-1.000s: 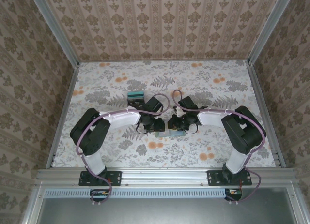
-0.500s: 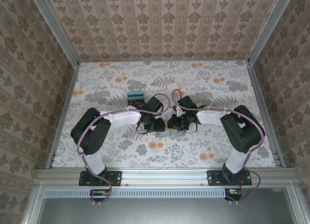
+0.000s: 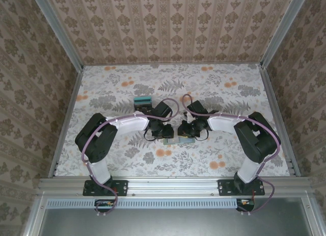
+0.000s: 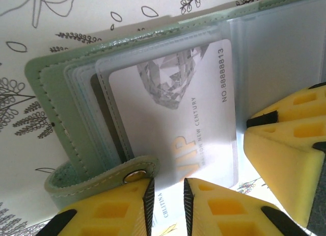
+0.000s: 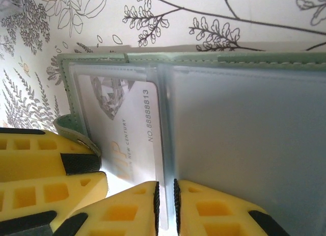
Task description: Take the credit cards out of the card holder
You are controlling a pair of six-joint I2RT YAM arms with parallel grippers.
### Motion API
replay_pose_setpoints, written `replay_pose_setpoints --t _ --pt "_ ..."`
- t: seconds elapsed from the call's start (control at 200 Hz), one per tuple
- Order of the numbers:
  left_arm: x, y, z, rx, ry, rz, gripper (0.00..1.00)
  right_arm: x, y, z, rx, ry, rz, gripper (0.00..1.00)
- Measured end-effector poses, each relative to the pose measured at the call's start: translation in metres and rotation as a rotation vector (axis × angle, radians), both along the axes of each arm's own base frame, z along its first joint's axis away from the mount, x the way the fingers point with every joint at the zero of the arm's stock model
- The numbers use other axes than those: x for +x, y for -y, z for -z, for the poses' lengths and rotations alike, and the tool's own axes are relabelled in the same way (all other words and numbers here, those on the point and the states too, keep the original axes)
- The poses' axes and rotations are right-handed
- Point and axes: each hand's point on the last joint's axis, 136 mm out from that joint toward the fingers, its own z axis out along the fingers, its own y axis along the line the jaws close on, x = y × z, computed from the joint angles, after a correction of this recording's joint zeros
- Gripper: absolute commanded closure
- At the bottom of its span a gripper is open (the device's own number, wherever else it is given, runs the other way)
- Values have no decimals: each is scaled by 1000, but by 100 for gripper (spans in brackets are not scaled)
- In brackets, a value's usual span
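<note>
The card holder (image 3: 175,141) lies open on the table between both grippers, its green edge (image 4: 56,93) and clear sleeves (image 5: 244,124) facing up. A silver credit card (image 4: 173,108) marked VIP sits in the left sleeve, and its near end pokes out. My left gripper (image 4: 168,190) stands over that end with a narrow gap between its jaws, the card's face showing in the gap. One fingertip touches the snap strap (image 4: 102,177). My right gripper (image 5: 165,192) is part open over the sleeve edge at the middle fold. Another dark card edge (image 4: 104,119) shows beneath.
A teal-and-grey stack of cards (image 3: 142,100) lies on the table just beyond the left gripper (image 3: 167,133). The right gripper (image 3: 184,131) sits close beside the left one, its yellow finger (image 4: 285,154) nearly touching. Walls enclose the flower-patterned table (image 3: 229,93) on three sides.
</note>
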Motion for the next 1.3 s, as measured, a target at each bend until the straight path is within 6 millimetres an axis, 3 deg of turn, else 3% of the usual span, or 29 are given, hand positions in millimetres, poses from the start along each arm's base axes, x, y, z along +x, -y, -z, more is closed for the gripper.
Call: replay_pose_setpoints --t 0.37,0.5,0.77,1.3 --pt "0 2 0 1 -1 4 74 2 -9 5 35 -32 -6 82" --pt "0 2 0 3 -3 4 74 2 -8 5 38 -44 5 89" --pt "-1 3 0 5 -3 7 75 2 -8 5 44 -45 7 80" --pt "-1 3 0 4 -4 8 75 4 -3 4 87 -33 38 85"
